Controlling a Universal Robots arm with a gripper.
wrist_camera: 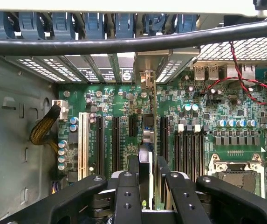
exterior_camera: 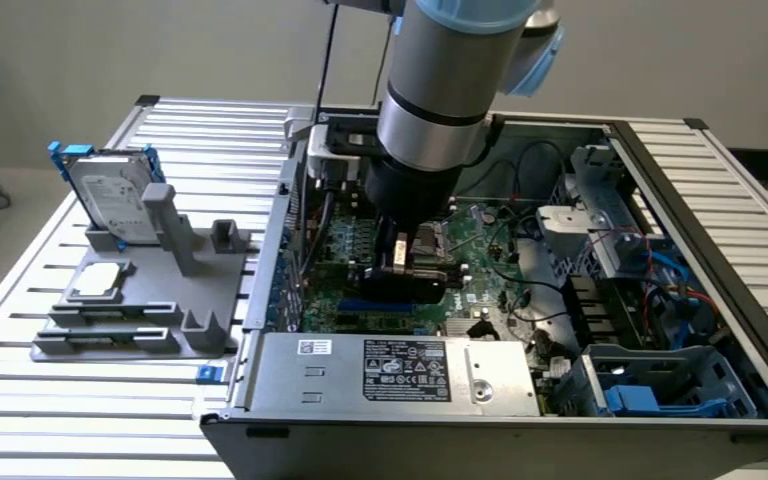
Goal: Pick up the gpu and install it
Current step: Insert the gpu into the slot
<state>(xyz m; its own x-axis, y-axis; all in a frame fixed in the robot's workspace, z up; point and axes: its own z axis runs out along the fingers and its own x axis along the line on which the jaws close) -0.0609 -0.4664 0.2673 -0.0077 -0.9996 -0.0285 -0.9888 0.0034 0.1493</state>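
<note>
My gripper (exterior_camera: pixel 404 272) is down inside the open computer case (exterior_camera: pixel 704 300), just above the green motherboard (exterior_camera: pixel 491 250). In the wrist view the gripper (wrist_camera: pixel 147 162) is shut on the gpu (wrist_camera: pixel 146 175), a thin card seen edge-on and standing upright between the black fingers (wrist_camera: pixel 133 168). The card lines up with a black expansion slot (wrist_camera: pixel 147 133) in the row of slots. A thin silver bracket (wrist_camera: pixel 146 81) shows at the far end by the case's rear slot openings.
A thick black cable (wrist_camera: pixel 124 44) crosses the wrist view above the board. The CPU socket (wrist_camera: pixel 236 170) and a white slot (wrist_camera: pixel 82 144) flank the card. Outside the case, a hard drive with a blue frame (exterior_camera: pixel 111 195) and a small silver chip (exterior_camera: pixel 100 280) rest on a grey fixture (exterior_camera: pixel 144 330).
</note>
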